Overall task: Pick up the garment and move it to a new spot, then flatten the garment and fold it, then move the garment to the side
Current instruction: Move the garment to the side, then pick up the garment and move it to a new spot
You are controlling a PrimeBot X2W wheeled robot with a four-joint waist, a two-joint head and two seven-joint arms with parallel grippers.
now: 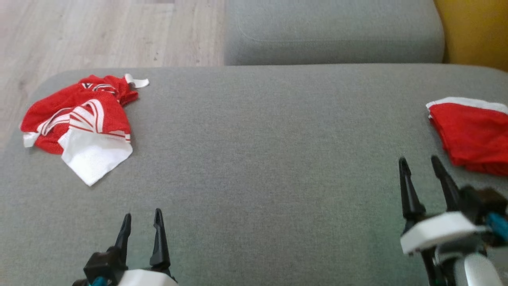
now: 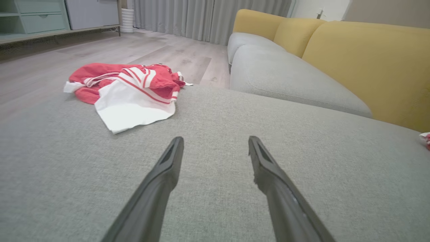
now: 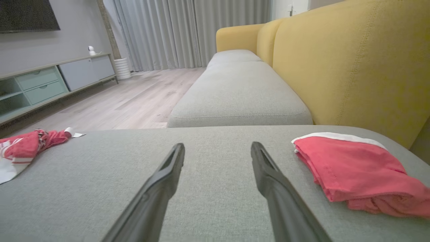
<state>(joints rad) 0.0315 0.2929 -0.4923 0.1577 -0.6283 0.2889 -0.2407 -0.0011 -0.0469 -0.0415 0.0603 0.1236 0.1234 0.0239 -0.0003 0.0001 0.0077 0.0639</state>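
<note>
The fingers (image 1: 160, 240) of the left gripper (image 1: 142, 213) stand spread apart with nothing between them, low over the grey cushion (image 1: 258, 167). The right gripper (image 1: 419, 159) is likewise wide and empty.

The crumpled garment (image 1: 79, 119), red with white stripes and a white panel, lies at the cushion's far left corner. It is ahead of the left gripper and off to its left, well apart from it. It is a loose heap lying roughly crosswise, with a white corner pointing back toward the robot.

A folded red garment (image 1: 472, 135) sits at the right edge, just beside the right gripper, and looks already dealt with.

The left arm is plainly the nearer one to the heap. Its reach would probably go forward and leftward, likely meeting that white corner first.
</note>
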